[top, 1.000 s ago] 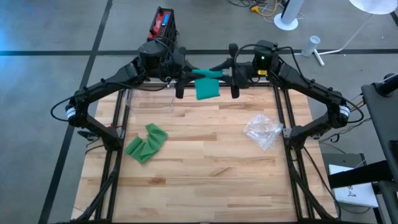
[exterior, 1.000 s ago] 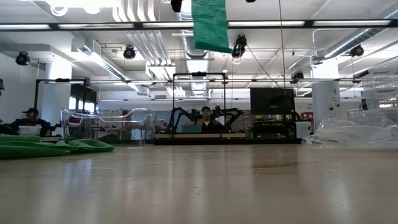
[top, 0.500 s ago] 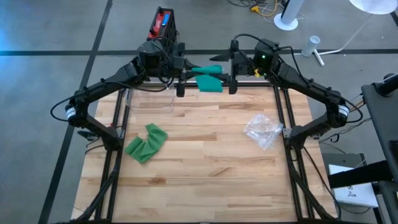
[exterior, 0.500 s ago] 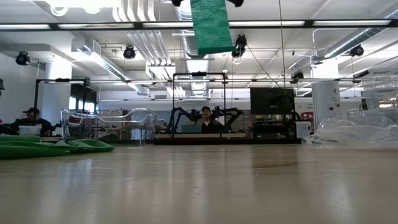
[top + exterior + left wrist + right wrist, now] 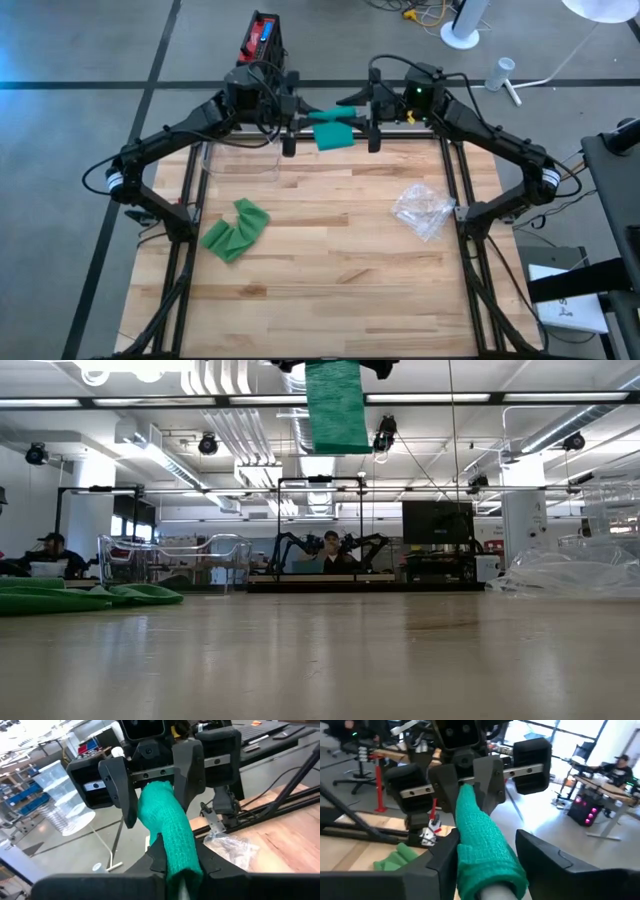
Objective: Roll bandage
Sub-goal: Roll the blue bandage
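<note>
— Where's the bandage (image 5: 331,134)?

— Up in the air at the table's (image 5: 330,260) far edge, stretched between both grippers — a green, knitted strip with a flap hanging below them.

— The grips?

— Left gripper (image 5: 176,851) is clamped tight on one end. Right gripper (image 5: 485,851) stands partly open, fingers either side of the roll's other end.

— Containers?

— A clear plastic box (image 5: 240,160) just below the left gripper; contents can't be made out. Crumpled clear wrapper (image 5: 424,209) and a second green bandage (image 5: 234,230) lie nearer.
</note>
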Controlling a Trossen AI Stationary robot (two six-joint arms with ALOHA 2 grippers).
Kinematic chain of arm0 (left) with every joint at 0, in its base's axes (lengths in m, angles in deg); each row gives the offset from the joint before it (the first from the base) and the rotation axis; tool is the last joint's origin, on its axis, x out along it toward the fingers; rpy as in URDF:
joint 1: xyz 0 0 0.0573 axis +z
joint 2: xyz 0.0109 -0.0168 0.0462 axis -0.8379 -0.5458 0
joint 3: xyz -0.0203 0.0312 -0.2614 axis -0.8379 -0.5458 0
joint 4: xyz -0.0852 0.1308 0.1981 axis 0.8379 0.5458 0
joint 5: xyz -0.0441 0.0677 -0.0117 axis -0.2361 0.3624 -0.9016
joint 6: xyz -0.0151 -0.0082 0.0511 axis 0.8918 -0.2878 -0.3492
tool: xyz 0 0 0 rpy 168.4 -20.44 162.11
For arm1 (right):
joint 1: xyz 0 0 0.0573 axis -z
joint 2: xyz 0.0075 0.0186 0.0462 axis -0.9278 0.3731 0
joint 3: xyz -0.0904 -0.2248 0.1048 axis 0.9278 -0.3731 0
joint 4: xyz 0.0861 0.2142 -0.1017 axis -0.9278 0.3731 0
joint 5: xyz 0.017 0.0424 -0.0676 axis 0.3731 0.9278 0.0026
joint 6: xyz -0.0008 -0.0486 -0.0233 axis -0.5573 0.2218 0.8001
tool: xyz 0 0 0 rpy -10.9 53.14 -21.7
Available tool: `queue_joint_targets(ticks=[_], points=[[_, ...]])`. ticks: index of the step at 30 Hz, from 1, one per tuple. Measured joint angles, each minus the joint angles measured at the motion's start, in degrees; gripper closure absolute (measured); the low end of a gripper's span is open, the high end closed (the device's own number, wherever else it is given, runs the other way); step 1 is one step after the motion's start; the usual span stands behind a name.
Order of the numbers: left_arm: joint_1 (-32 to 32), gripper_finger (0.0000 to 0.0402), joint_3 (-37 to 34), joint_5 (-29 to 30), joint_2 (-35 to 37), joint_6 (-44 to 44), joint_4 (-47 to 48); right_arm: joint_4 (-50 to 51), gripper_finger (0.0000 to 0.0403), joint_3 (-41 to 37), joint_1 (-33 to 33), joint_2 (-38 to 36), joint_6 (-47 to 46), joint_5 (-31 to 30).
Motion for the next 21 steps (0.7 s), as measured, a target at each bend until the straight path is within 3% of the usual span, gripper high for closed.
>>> queue_joint_targets(ticks=[6,12,21], points=[[-0.1,0.0374,-0.1,-1.0,0.0,-0.3,-1.2,1.1,0.0264,0.0,0.1,0.0,2.0,3.4],[-0.1,0.035,-0.1,-0.9,0.0,0.0,-1.6,1.7,0.038,0.1,0.2,0.0,3.6,4.3],[-0.3,0.0277,0.0,1.1,0.0,0.2,-2.2,1.5,0.0372,0.0,0.3,0.0,5.1,4.4]])
